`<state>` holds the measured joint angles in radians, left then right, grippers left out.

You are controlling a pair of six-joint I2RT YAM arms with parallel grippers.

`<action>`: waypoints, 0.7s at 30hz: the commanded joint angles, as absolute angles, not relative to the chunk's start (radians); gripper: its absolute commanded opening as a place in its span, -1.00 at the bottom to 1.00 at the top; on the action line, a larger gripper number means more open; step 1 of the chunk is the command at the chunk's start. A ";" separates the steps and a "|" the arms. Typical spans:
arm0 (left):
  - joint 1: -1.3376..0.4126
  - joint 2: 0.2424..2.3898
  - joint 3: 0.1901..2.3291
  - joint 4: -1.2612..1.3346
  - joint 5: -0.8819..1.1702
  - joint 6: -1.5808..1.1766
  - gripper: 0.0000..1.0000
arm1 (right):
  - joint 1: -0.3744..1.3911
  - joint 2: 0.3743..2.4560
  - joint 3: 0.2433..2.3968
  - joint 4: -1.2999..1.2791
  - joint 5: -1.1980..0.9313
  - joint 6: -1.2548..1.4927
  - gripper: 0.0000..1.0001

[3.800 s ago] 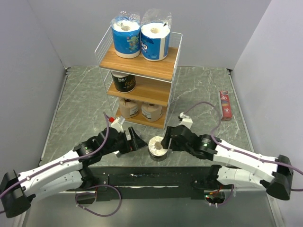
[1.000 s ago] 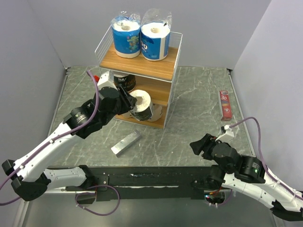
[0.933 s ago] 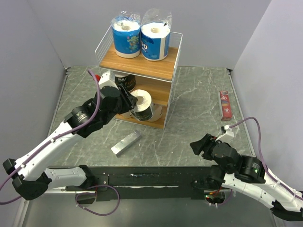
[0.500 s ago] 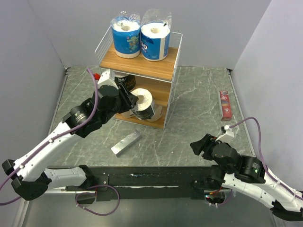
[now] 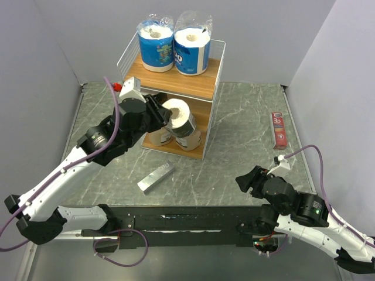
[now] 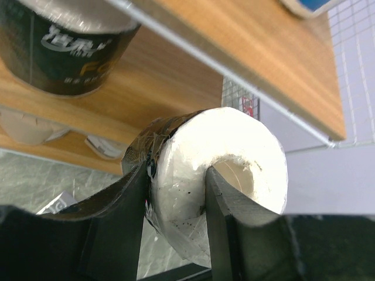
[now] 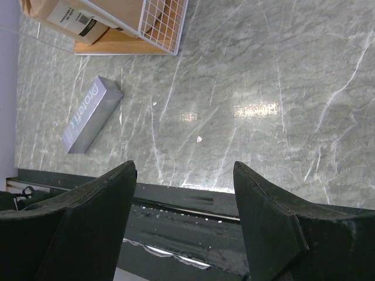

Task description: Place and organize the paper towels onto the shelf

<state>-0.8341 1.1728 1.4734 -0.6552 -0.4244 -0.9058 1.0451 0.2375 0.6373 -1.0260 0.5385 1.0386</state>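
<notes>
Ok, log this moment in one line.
left pincer: shut on black-wrapped roll | roll: at shelf middle tier, not yet set down | right pincer: open, empty

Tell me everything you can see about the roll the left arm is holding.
The roll is a white paper cylinder with a hollow core, wrapped in black plastic. The left gripper pinches its wall, one jaw in the core, one outside on the wrap. It hangs tilted before the shelf's middle tier.

Right tool [image 7: 184, 168], fingers wide apart, above grey marbled table [image 7: 281, 70]. Silver bar [image 7: 91, 114] flat at left; shelf [image 7: 164, 20] corner with brown-wrapped paper towel roll [image 7: 70, 20] at upper left.
</notes>
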 commanded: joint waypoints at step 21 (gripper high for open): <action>-0.830 1.273 1.473 -0.410 -0.568 -0.953 -0.01 | 1.051 0.247 0.693 -1.014 0.558 1.042 0.50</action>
<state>-0.8326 1.3151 1.4933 -0.5423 -0.5232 -0.9230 1.0451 0.2379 0.6548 -1.0256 0.5373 1.0351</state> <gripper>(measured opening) 0.484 0.750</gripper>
